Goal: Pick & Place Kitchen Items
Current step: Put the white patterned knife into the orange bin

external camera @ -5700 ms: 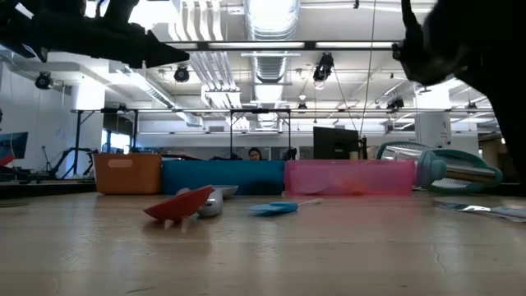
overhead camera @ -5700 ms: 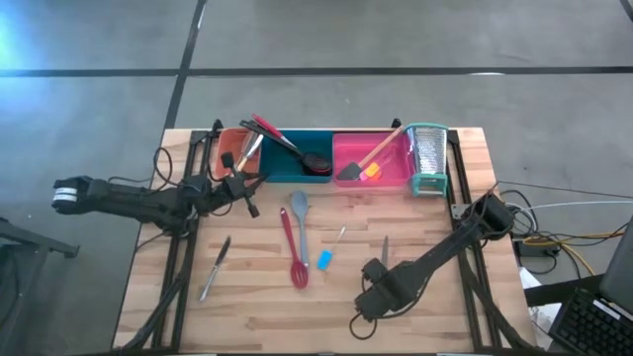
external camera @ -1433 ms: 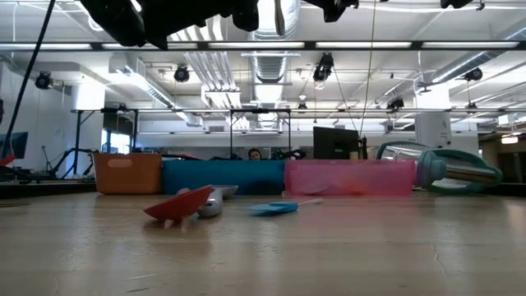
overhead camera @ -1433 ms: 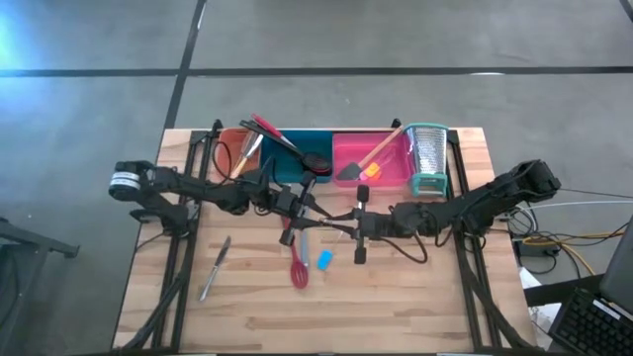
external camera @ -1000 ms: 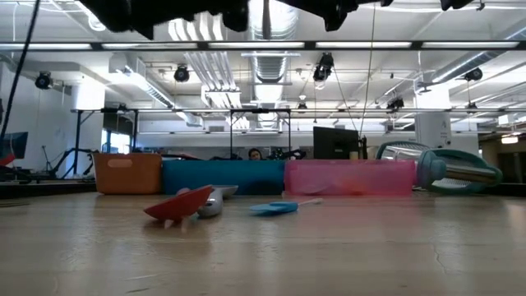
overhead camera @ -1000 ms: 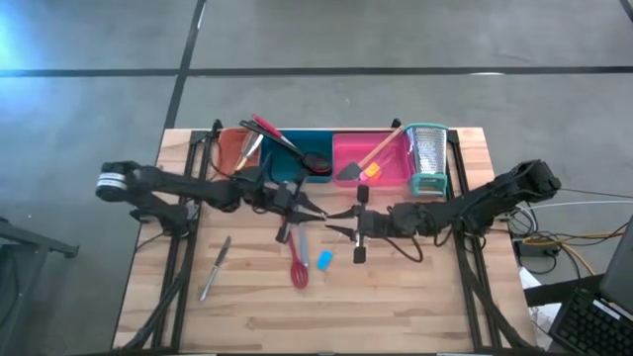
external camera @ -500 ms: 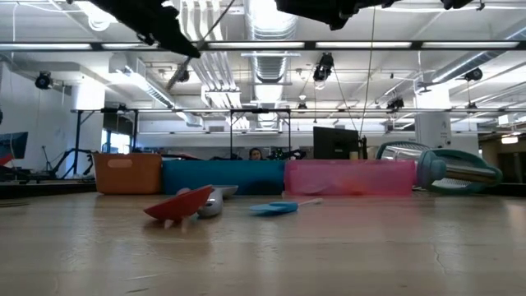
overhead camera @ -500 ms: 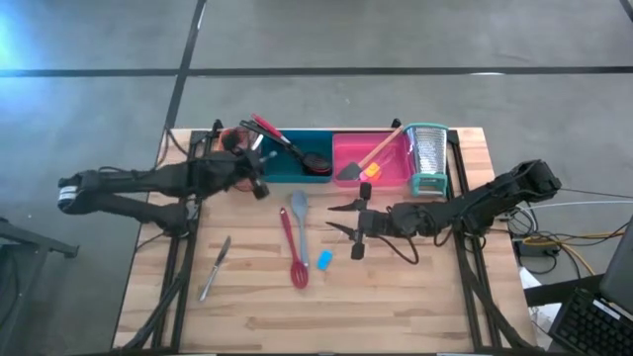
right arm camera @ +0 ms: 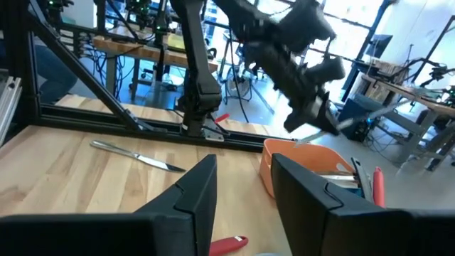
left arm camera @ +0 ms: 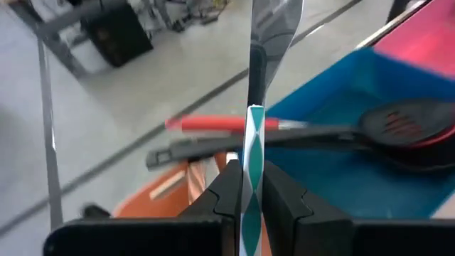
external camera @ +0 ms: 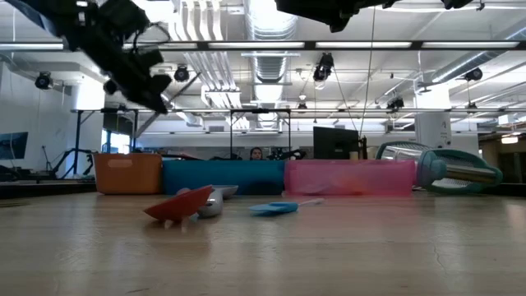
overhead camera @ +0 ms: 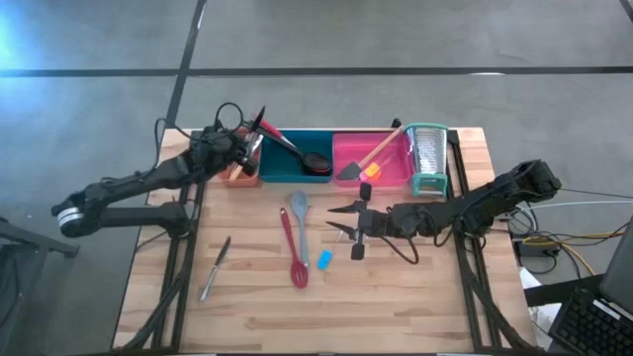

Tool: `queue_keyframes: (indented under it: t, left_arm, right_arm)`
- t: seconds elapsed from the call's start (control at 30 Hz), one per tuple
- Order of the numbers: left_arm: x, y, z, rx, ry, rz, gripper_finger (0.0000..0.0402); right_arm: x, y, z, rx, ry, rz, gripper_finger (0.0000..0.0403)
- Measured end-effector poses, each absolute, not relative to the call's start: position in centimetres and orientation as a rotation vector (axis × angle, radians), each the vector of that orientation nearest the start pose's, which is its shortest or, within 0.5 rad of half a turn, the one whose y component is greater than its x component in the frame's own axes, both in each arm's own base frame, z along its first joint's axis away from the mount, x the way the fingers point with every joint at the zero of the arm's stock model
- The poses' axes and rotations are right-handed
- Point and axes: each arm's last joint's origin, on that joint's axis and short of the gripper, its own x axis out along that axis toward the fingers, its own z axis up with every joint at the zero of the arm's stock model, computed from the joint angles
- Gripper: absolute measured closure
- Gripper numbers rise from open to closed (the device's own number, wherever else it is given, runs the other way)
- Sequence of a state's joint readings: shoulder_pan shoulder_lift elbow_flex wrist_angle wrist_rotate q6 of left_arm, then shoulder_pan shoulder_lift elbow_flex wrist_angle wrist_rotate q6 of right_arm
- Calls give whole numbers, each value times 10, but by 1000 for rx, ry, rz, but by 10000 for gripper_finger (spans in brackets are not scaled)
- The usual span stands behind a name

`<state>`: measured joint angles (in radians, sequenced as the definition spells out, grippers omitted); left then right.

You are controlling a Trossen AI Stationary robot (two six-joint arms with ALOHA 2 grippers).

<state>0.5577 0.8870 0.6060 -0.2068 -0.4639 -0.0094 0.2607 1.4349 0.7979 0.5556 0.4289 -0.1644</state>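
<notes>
Orange tray (overhead camera: 240, 174), blue tray (overhead camera: 295, 168), pink tray (overhead camera: 371, 166), grater (overhead camera: 427, 158) along far edge. Left gripper (overhead camera: 245, 150) above orange tray, clamped on slim teal-striped knife (left arm camera: 250, 167). Right gripper (overhead camera: 343, 220) parted, empty, mid-table.

From above, my left gripper (overhead camera: 243, 150) hides part of the orange tray (overhead camera: 240, 178), but I can still see a light wooden handle in it. In my left wrist view the teal-and-white knife (left arm camera: 254, 135) I pinch runs off the picture's edge, tip unseen. In the low view the trays' walls hide their contents, and my right gripper (external camera: 329, 14) is cut by the edge, its fingers out of sight.
</notes>
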Motion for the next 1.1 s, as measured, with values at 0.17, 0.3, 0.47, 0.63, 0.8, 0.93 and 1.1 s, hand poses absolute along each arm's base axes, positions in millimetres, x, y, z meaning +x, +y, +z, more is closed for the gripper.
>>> queue_keyframes:
  t: [0.17,0.3,0.47,0.63,0.8,0.93,1.1]
  left_arm:
    - [143,122,219,-125,485,1060,368]
    - [134,124,200,-176,506,1090,368]
    - [126,127,186,-215,533,1131,368]
    - [125,129,178,-247,538,1126,368]
    - [127,130,172,-276,566,1110,368]
    - [129,131,165,-308,598,1103,368]
    - [132,133,157,-348,632,1097,368]
  right_arm:
    - [303,68,260,-185,90,-161,284]
    - [303,68,260,-185,93,-161,287]
    - [303,68,259,-186,95,-161,282]
    - [303,68,259,-186,95,-161,275]
    - [303,68,259,-186,95,-161,273]
    - [303,68,259,-186,95,-161,280]
    - [303,68,259,-186,95,-161,289]
